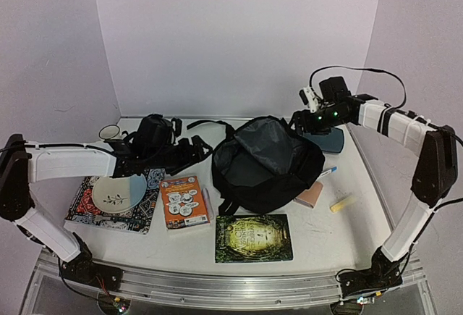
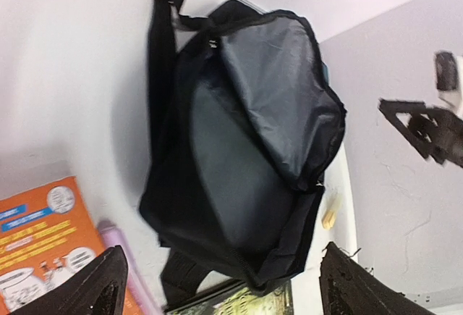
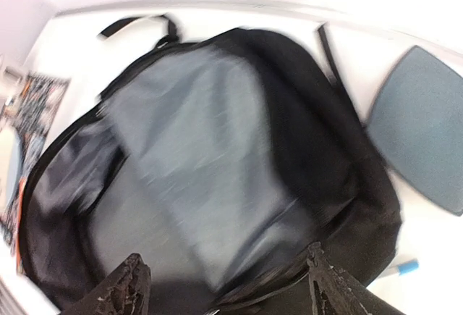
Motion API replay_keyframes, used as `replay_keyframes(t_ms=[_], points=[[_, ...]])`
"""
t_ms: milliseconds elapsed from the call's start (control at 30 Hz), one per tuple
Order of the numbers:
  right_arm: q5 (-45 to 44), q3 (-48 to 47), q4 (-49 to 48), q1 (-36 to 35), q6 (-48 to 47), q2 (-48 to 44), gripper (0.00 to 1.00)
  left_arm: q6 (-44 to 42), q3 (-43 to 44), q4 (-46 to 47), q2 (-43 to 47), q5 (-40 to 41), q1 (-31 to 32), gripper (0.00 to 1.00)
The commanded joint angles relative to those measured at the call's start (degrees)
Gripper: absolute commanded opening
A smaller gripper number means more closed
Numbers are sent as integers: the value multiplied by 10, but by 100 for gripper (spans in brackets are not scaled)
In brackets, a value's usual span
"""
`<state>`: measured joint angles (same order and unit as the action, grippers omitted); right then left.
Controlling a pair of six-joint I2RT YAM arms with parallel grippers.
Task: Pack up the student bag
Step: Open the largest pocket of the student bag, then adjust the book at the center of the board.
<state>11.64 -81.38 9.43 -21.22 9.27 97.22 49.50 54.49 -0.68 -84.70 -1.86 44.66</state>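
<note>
The student bag (image 1: 264,159) lies in the middle of the table, a black backpack with its main pocket unzipped and its grey lining showing (image 2: 246,148) (image 3: 202,163). My left gripper (image 1: 197,148) hovers just left of the bag's mouth, and in the left wrist view this gripper (image 2: 224,293) is open, its fingers (image 2: 101,286) spread wide with nothing between them. My right gripper (image 1: 296,122) hangs over the bag's far right edge. It is open too (image 3: 224,286), empty, above the lining. The right wrist view is blurred.
Left of the bag lie an orange book (image 1: 181,200), a pink pen (image 1: 207,203), and a plate (image 1: 118,192) on a patterned placemat (image 1: 83,210). A green book (image 1: 253,237) lies in front. A mug (image 1: 108,132), blue-grey tray (image 1: 325,140), pink block (image 1: 309,195), yellow stick (image 1: 342,203) and blue pen (image 1: 327,172) lie around.
</note>
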Motion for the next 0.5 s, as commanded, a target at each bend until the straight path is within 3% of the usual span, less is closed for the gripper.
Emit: replay_keyframes(t_ms=[0,267,467], points=[[-18,44,11,-75,18,-55,80,6,-44,-77,47,13,-17,96],[-62,107,-40,-215,88,-112,85,45,-145,-87,96,6,-34,95],[-82,122,-111,-330,172,-93,86,61,-189,-88,105,6,-35,88]])
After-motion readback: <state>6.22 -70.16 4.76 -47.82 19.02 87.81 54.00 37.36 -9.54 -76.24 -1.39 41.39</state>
